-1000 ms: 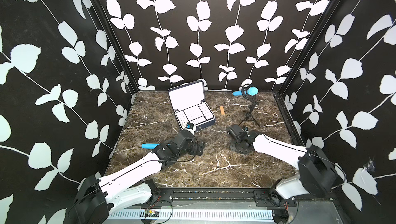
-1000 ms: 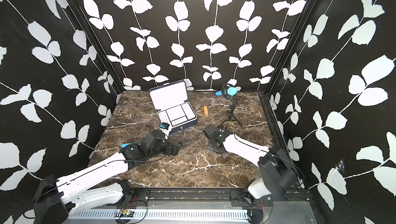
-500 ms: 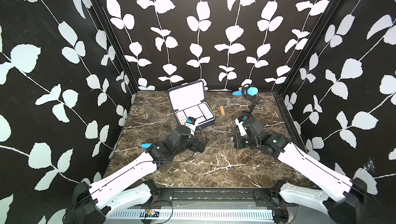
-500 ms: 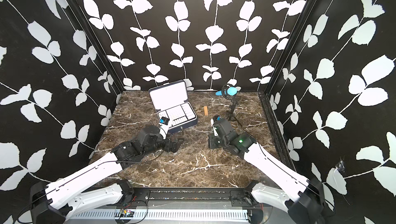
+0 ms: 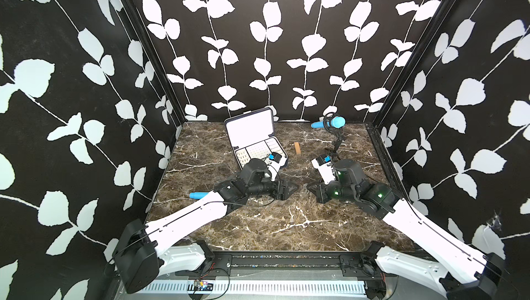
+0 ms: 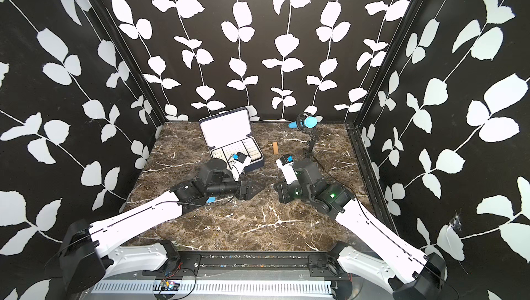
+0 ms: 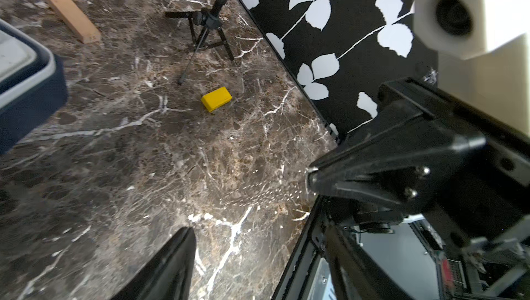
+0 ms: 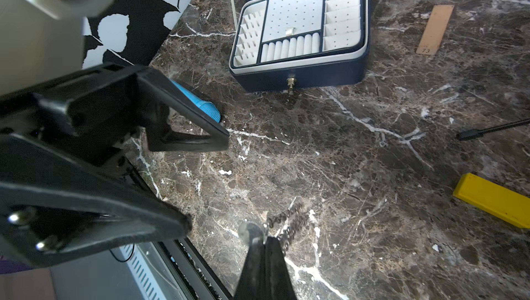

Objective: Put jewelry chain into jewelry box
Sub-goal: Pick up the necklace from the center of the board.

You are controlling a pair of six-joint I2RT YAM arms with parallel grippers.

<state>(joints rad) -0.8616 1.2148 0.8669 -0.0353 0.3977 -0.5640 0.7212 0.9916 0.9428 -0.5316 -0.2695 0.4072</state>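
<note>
Your right gripper (image 8: pixel 265 241) pinches the jewelry chain (image 8: pixel 288 226) near the open, empty jewelry box (image 8: pixel 298 79). Your left gripper (image 8: pixel 206 181) gapes empty.

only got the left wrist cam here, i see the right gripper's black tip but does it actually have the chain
observer: yes. in the right wrist view the right gripper is shut on the jewelry chain, right beside its round end piece.
operator: is the box open, i only get one corner
observer: open. the right wrist view shows the jewelry box with its whole white tray exposed, and in both top views its lid stands up.
operator: and my own jaws, i see one finger
observer: the left gripper is open, with nothing between its jaws.
</note>
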